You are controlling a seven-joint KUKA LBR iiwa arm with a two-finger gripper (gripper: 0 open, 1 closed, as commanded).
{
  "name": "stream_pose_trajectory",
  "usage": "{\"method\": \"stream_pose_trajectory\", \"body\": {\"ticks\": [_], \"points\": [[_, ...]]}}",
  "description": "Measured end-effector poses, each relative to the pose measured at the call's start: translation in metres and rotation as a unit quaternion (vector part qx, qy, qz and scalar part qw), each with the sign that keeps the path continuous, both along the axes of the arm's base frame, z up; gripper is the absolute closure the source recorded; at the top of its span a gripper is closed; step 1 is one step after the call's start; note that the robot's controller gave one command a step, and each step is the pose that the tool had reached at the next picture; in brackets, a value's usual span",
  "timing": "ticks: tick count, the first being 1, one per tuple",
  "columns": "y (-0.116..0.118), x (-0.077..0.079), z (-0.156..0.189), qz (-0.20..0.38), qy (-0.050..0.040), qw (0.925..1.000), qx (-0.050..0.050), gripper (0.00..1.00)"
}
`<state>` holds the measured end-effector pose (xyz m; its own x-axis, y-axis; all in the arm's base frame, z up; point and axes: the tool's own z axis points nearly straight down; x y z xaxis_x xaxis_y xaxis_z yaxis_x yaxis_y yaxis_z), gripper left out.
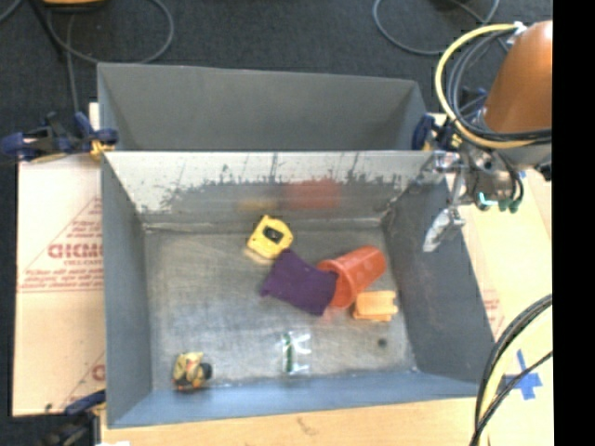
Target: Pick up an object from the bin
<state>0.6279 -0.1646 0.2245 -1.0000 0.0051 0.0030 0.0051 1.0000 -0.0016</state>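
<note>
My gripper [441, 230] hangs over the bin's right wall, up near the rim, with nothing between its fingers. An orange-red cup [358, 269] lies on its side on the right part of the bin floor, well to the gripper's left and below it. A purple cloth [297, 282] lies against the cup's left side. A small orange block [375, 306] sits just in front of the cup.
A yellow tape measure [269, 239] lies toward the back of the bin. A small clear and green item [296, 353] rests near the front wall. A small yellow and dark toy [191, 371] sits in the front left corner.
</note>
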Motion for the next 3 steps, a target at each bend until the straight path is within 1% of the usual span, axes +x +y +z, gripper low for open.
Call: {"method": "stream_pose_trajectory", "body": {"ticks": [1,2,3], "points": [[0.001,0.001,0.005,0.001,-0.0042,1.0,-0.001,0.0],[0.005,0.014,-0.055,0.033,-0.0068,0.9994,-0.001,0.0],[0.034,-0.002,-0.081,0.148,-0.0015,0.9889,0.001,0.0]]}}
